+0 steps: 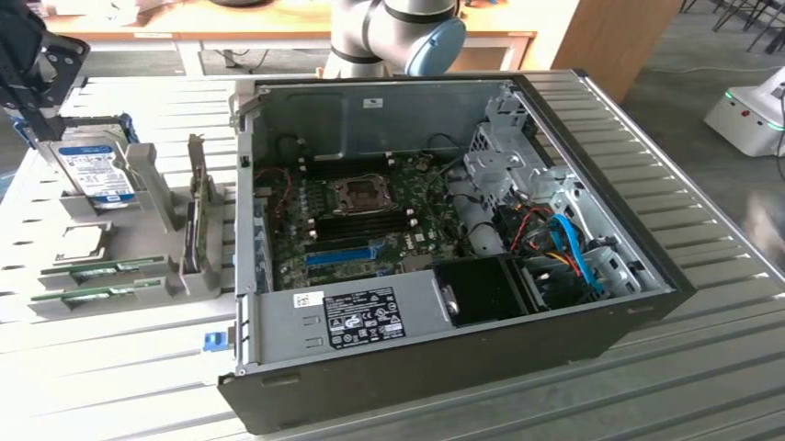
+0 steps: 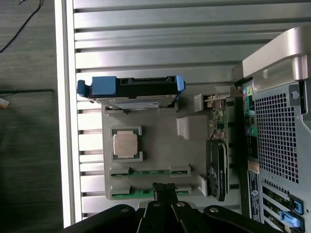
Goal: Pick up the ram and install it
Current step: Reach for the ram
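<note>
Two green ram sticks [image 1: 105, 269] [image 1: 96, 295] stand on edge in slots at the near end of a grey holder [image 1: 147, 276] beside the open computer case [image 1: 576, 303]. In the wrist view they show as green strips [image 2: 150, 172] [image 2: 127, 194]. My gripper [image 1: 28, 129] hangs high at the exterior view's far left, above the holder and apart from it. In the wrist view its black fingertips [image 2: 164, 188] are pressed together, shut on nothing, and line up over the sticks. The motherboard [image 1: 368, 220] with its dark memory slots lies exposed inside the case.
The holder also carries a hard drive [image 1: 98, 170] with a blue-and-white label, a CPU [image 1: 80, 241] and an upright card [image 1: 197, 216]. A blue slot strip [image 1: 337, 253] sits on the motherboard. The slatted metal table's edge [image 2: 65, 121] runs close beyond the holder.
</note>
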Available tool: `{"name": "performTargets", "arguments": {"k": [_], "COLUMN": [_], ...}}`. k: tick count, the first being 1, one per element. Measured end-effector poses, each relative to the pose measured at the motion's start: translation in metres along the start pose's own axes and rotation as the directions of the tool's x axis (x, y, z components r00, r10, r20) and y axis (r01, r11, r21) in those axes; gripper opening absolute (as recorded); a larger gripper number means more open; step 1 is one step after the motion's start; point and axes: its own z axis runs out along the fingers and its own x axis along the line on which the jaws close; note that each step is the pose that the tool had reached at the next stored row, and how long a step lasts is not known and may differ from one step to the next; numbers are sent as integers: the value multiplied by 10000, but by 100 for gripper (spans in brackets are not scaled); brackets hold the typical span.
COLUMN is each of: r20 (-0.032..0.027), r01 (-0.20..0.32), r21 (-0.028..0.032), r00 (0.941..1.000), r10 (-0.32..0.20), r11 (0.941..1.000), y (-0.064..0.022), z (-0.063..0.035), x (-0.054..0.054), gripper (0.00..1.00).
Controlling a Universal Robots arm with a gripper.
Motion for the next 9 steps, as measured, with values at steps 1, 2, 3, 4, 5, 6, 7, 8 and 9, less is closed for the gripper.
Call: {"name": "performTargets", "arguments": {"k": [1, 2, 3, 4, 5, 6, 7, 8, 9], "r20": [-3, -8, -12, -17, -22, -28, -32, -35, -36], "r01": [0, -1, -1, -2, -1, -2, -2, -3, -2], "r21": [0, 0, 0, 1, 2, 2, 3, 2, 3], "r00": [10000, 10000, 10000, 10000, 10000, 10000, 10000, 10000, 10000], "r10": [0, 1, 1, 2, 1, 2, 2, 3, 2], "r11": [10000, 10000, 10000, 10000, 10000, 10000, 10000, 10000, 10000], "y": [-1, -3, -4, -5, -7, -8, -10, -10, -11], "z": [2, 2, 3, 4, 5, 6, 6, 7, 7], "x": [19, 37, 55, 72, 90, 107, 124, 139, 148], "gripper": [10, 10, 10, 10, 10, 10, 10, 10, 10]}}
